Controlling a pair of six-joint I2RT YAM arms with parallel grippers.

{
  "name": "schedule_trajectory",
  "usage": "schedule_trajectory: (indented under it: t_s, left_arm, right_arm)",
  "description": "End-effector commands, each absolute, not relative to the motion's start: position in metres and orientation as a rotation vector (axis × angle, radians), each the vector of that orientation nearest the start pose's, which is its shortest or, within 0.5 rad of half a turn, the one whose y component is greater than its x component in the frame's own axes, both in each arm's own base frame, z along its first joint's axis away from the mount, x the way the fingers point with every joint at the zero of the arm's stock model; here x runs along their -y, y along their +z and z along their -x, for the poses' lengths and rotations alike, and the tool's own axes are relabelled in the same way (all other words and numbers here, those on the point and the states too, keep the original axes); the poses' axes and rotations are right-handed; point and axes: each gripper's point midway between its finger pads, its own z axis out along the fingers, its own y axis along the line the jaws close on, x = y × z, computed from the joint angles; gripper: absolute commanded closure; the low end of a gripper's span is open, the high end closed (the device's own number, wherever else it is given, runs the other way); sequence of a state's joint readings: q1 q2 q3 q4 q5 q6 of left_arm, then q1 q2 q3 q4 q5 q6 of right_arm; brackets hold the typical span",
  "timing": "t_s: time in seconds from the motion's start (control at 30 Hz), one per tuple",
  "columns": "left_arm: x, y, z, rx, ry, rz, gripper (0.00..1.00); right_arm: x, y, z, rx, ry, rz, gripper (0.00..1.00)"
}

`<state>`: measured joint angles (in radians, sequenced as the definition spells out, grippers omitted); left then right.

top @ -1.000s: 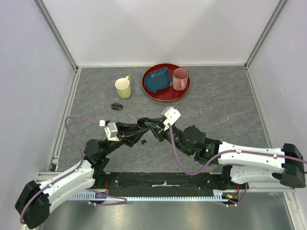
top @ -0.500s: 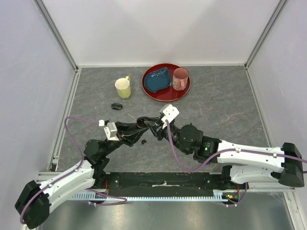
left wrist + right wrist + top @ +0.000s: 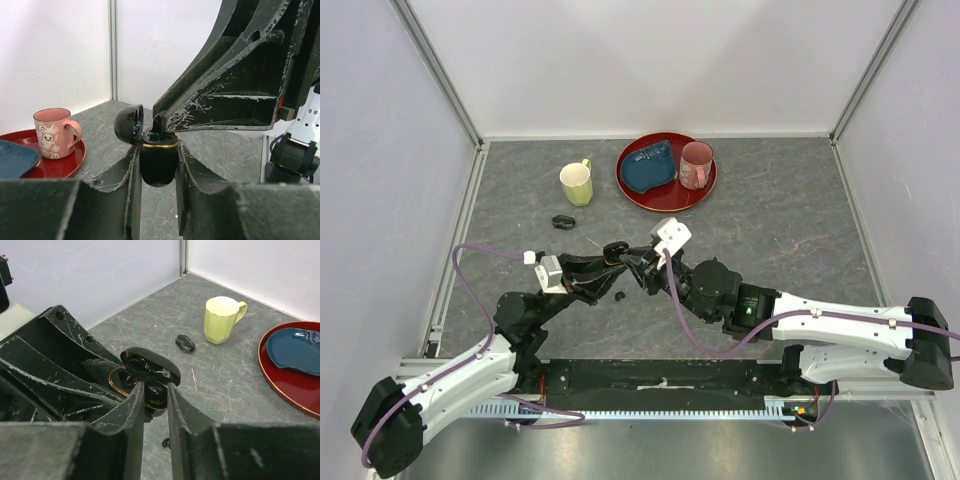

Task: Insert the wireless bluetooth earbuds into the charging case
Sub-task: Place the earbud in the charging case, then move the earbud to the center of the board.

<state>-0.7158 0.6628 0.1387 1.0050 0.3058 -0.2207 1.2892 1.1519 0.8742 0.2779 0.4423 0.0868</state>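
My left gripper (image 3: 611,258) is shut on the black charging case (image 3: 158,162), holding it upright above the table. The case has a gold rim and its lid (image 3: 150,364) is open. My right gripper (image 3: 155,386) is right over the open case, opening around a small black earbud (image 3: 156,393) at the case's opening. In the left wrist view the right fingertips (image 3: 167,120) touch the case's top. Another earbud (image 3: 619,295) lies on the table just below the grippers, and shows in the right wrist view (image 3: 165,442). The other earbuds are hidden.
A second black oval case (image 3: 561,221) lies left of the grippers. A yellow mug (image 3: 577,183) stands behind it. A red tray (image 3: 665,203) at the back holds a blue dish (image 3: 648,168) and a pink mug (image 3: 695,164).
My right gripper has hardly moved, but has opened slightly at the top of the case. The left gripper with the case has hardly moved.
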Motion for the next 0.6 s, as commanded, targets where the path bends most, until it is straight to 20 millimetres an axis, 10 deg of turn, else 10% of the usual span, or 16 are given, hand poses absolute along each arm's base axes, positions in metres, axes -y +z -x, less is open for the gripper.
schedule_trajectory:
  t_s: [0.0, 0.33, 0.57]
  left_arm:
    - [0.219, 0.322, -0.169, -0.853, -0.950, -0.505, 0.98]
    - [0.216, 0.319, -0.168, -0.859, -0.939, -0.504, 0.98]
    - [0.213, 0.321, -0.167, -0.854, -0.928, -0.503, 0.98]
  right_arm:
    - [-0.367, 0.296, -0.173, -1.549, 0.749, 0.615, 0.67]
    - [-0.314, 0.368, -0.191, -1.472, 0.808, 0.228, 0.06]
    - [-0.289, 0.394, -0.198, -1.498, 0.806, 0.127, 0.02]
